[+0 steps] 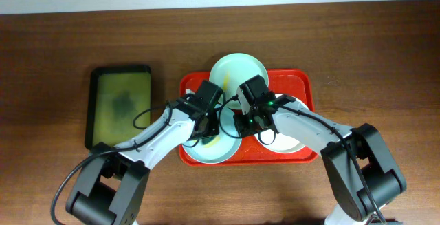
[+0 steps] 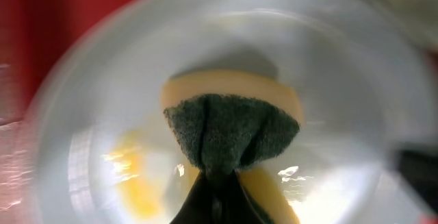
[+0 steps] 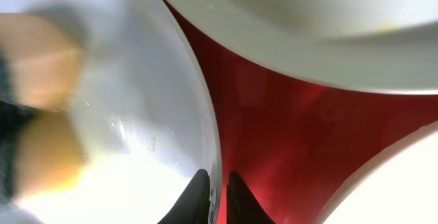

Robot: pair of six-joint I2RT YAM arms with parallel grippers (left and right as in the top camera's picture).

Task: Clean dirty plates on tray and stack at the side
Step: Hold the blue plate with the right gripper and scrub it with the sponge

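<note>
Apparently the mostly covered tray [image 1: 300, 84] lies lengthwise left to right.

left fingers [image 2: 212, 207] cropped below, tips lost in sponge [image 2: 229, 131] | blue plate [image 2: 356, 80] around them all blur | right fingers [image 3: 198, 200] cropped below, sponge left of them smeared | white plate [image 1: 294, 146] mostly under right arm [image 1: 316, 125]

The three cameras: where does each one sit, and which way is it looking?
Overhead: above the table, looking straight down on the red tray, three plates and both arms.
Left wrist: on the left arm, looking down past the left tool, which pinches a sponge on the pale blue plate.
Right wrist: on the right arm, low over the tray, right tool at that plate's rim.
Shared: both wrist views show the pale blue plate and sponge.
</note>
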